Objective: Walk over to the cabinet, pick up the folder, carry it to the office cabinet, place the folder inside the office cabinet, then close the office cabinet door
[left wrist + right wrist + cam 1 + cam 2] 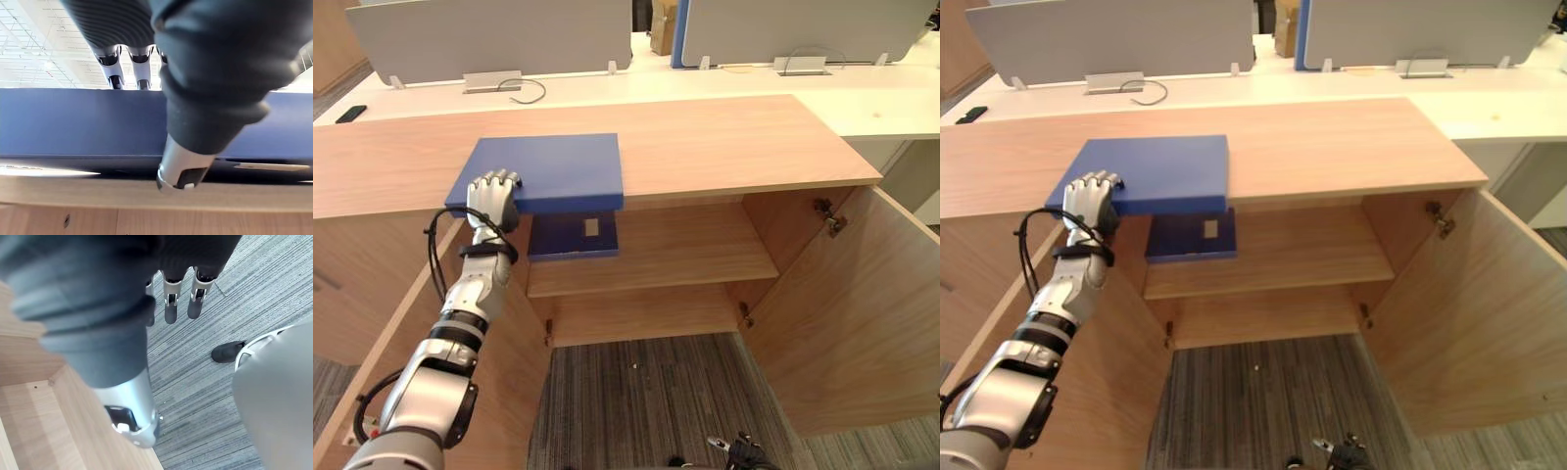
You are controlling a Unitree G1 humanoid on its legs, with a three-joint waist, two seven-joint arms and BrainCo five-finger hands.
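We were closing the left hand [492,196] on the near corner of the blue folder [558,171], fingers curled over its top and thumb low against its edge. The folder lay on the wooden worktop [724,142], its front overhanging the open cabinet, above another blue file [573,237] on the upper shelf [685,255]. The right hand [172,308] hung with relaxed, straight fingers over the carpet [244,293]. We judged the pick-up to be in hand. Next, the folder needed lifting clear without slipping.

wooden cabinet top [724,137], blue folder [558,168] overhanging front edge
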